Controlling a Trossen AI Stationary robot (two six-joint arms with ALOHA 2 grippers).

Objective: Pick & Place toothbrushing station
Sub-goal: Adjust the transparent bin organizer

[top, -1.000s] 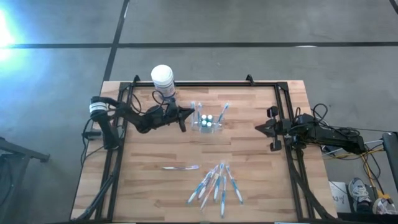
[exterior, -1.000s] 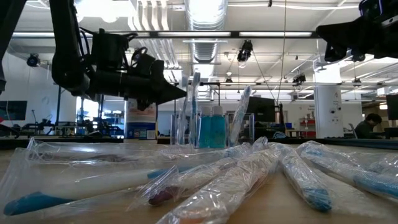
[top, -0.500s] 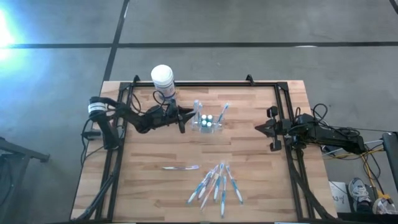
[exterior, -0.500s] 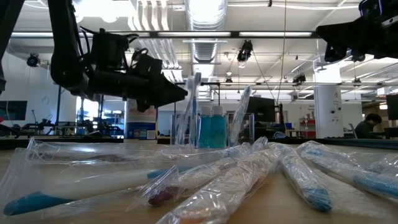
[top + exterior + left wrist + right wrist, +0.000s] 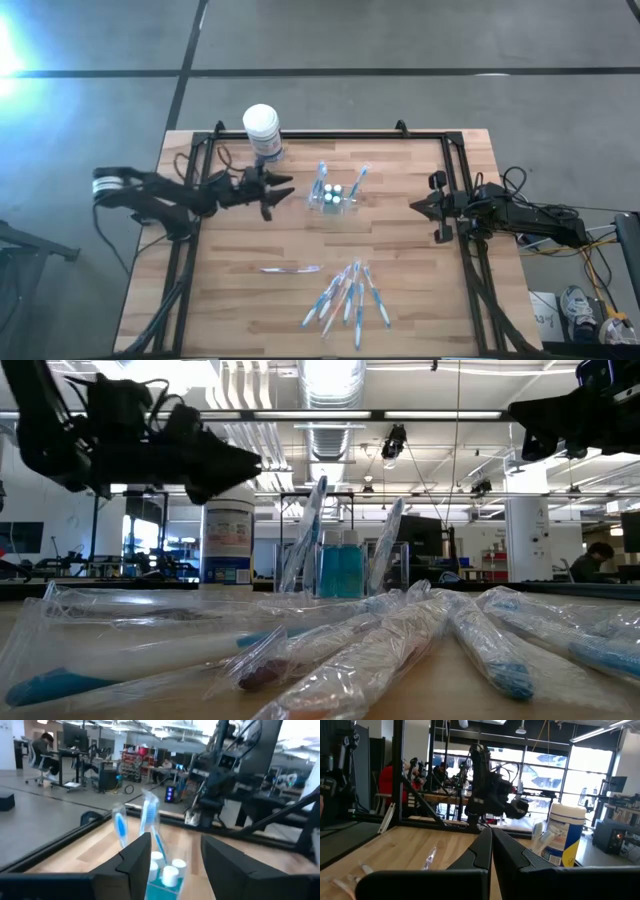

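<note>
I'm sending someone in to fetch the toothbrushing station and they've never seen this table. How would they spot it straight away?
Start at the white tub with the blue label on the far edge of the wooden table. Nearer the middle sits the toothbrushing station, just off the open left gripper. It is the only clear holder with toothbrushes standing upright; the wrapped toothbrushes lie flat near the front.

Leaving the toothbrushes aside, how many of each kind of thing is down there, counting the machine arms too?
white tub: 1
clear holder: 1
white-capped bottles in it: 4
robot arms: 2 (left gripper open near the clear holder, right gripper shut at the table's right edge)
total: 8
</note>
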